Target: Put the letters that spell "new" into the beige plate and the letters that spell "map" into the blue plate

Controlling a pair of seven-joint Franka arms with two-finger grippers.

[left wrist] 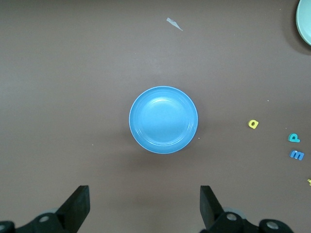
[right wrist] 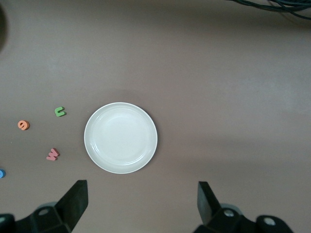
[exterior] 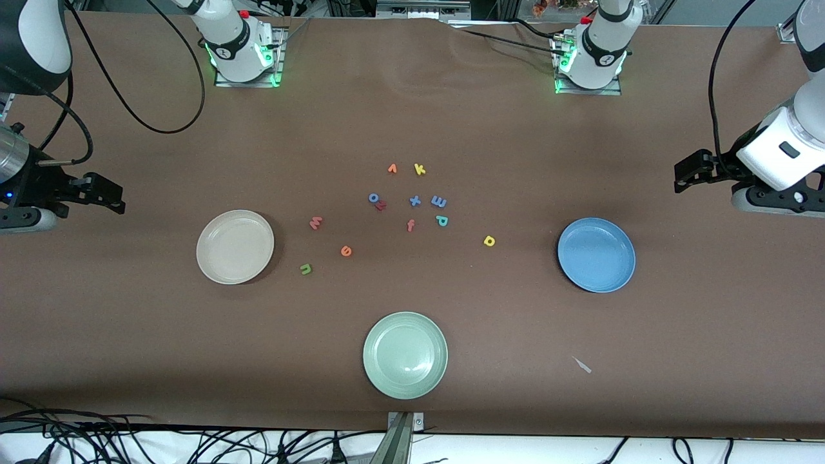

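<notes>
On the brown table (exterior: 451, 116), mid-span, the foam letters lie scattered loose, none in a plate. Green n (exterior: 305, 269), orange e (exterior: 346, 251) and pinkish-red w (exterior: 315, 223) sit in a loose line beside the beige plate (exterior: 213, 264), apart from its rim, n nearest the front camera. Blue m (exterior: 439, 202) and teal p (exterior: 442, 220) lie close together in the central cluster; yellow a (exterior: 489, 241) lies alone between that cluster and the blue plate (exterior: 580, 274), well apart from the plate. All three plates hold nothing. Other letters in the cluster: yellow k (exterior: 419, 169), blue x (exterior: 415, 200), orange-red f (exterior: 410, 225), a blue o (exterior: 373, 197) touching a dark red z (exterior: 381, 205), and an orange v (exterior: 392, 169) beside the k. Pale green plate (exterior: 387, 377) sits nearer the front camera than all the letters. A small pale scrap (exterior: 582, 365) lies near the blue plate. Left gripper (left wrist: 145, 206) hangs over the table at its arm's end, jaws wide apart, holding nothing. Right gripper (right wrist: 141, 204) hangs likewise at its own end, jaws wide apart, holding nothing.
</notes>
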